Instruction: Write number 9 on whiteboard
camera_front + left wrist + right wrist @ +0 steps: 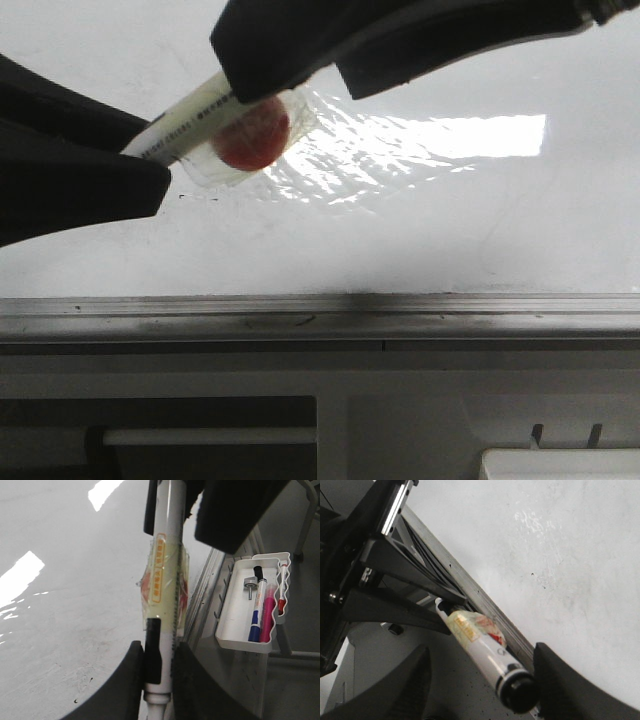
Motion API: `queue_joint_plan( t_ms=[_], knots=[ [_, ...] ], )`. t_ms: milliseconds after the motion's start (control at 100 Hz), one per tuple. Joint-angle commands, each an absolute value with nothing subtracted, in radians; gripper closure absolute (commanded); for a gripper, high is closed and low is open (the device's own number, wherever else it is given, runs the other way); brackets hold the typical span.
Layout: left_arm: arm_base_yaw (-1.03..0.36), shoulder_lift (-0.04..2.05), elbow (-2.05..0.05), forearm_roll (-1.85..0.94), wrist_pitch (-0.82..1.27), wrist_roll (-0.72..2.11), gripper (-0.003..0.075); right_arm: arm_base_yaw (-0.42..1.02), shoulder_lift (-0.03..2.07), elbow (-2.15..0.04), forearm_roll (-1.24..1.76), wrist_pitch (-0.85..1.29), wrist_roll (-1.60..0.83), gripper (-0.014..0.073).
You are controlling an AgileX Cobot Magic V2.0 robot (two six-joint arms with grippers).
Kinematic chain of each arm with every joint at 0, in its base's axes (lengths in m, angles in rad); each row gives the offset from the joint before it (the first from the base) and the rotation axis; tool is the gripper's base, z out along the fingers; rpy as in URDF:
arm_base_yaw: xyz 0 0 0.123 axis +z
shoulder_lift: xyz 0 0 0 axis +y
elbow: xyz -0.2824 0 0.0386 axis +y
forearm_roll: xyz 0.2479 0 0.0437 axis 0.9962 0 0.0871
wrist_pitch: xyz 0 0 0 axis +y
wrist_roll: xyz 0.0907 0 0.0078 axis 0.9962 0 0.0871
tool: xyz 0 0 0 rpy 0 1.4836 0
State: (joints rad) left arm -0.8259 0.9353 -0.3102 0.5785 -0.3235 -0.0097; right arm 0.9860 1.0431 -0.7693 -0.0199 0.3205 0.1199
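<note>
A taped white marker [485, 655] is held in gripping jaws beside the whiteboard [560, 555].

Glossy white whiteboard [450, 220] filling the upper frame, bright glare patches, faint smudges, grey metal rail along its lower edge

Glossy whiteboard [420, 230] bare, grey rail [400, 312] along edge
</note>
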Motion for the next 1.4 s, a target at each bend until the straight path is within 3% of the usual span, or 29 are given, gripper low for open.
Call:
queue_joint_plan(
  t_ms=[0,90,240,630,950,1390],
  knots=[
    [-0.83,0.923,-0.334,0.573,-0.393,-0.016,0.074,0.987,1.032,-0.807,-0.037,0.234,0.106,0.0204],
    [-0.83,0.923,-0.334,0.574,-0.393,-0.016,0.074,0.987,1.032,-0.807,-0.037,0.23,0.106,0.0223],
    [-0.83,0.923,-0.334,0.574,-0.393,-0.016,0.074,0.987,1.052,-0.807,-0.037,0.228,0.106,0.0393],
    [-0.83,0.923,-0.334,0.574,-0.376,-0.016,0.0723,0.987,1.066,-0.807,-0.037,0.219,0.106,0.067],
    [-0.826,0.887,-0.334,0.441,-0.333,-0.018,0.045,0.987,1.058,-0.807,-0.04,0.228,0.106,0.0671],
    [-0.614,0.691,-0.334,0.182,-0.338,-0.018,0.0442,0.789,1.015,-0.925,-0.022,0.275,0.173,0.067]
  ],
)
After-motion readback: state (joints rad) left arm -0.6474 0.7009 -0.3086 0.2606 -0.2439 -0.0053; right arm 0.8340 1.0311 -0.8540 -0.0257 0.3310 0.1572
